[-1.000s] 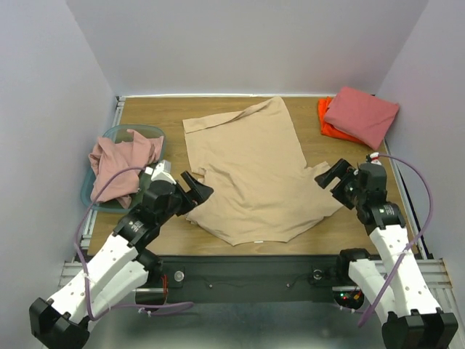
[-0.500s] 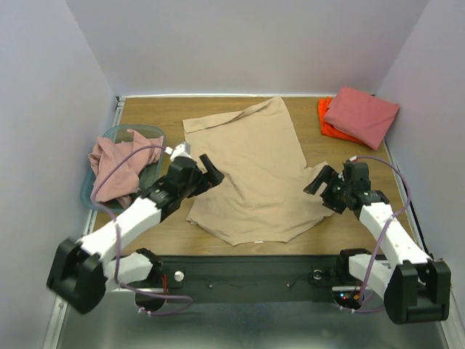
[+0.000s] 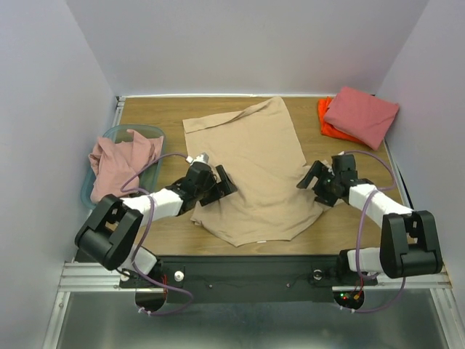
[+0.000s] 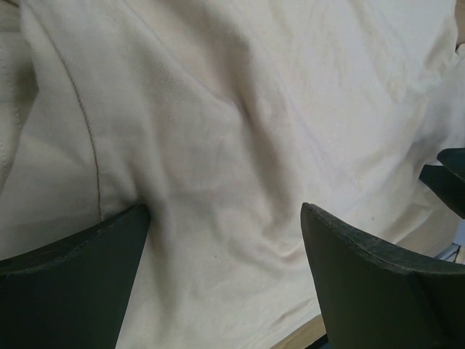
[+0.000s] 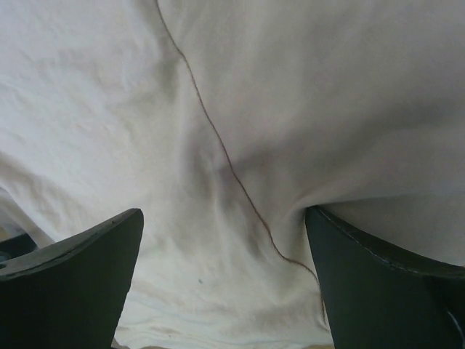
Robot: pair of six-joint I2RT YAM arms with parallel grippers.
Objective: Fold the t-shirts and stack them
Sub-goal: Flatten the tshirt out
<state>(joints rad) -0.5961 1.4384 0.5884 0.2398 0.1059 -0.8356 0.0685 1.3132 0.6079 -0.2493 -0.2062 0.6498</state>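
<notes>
The tan t-shirt (image 3: 251, 163) lies spread flat mid-table, neckline toward the arms. My left gripper (image 3: 219, 185) is down on its left sleeve area, jaws open, with tan cloth (image 4: 240, 138) between the fingers (image 4: 73, 283). On the shirt's right sleeve area rests my right gripper (image 3: 311, 177), also open, over cloth crossed by a seam (image 5: 218, 138), its fingers (image 5: 385, 283) pressing the fabric. A dusty pink t-shirt (image 3: 116, 166) is bunched in the teal bin. At the back right a salmon-red t-shirt (image 3: 361, 113) lies folded on an orange one (image 3: 327, 125).
The translucent teal bin (image 3: 145, 129) stands at the table's left edge. Bare wooden table (image 3: 149, 110) shows round the tan shirt. Grey walls close in the left, right and back sides. A black rail runs along the near edge.
Both arms have lowered. The left gripper moved right onto the tan shirt's left side, the right gripper moved left onto its right side. Jaws stayed open.
</notes>
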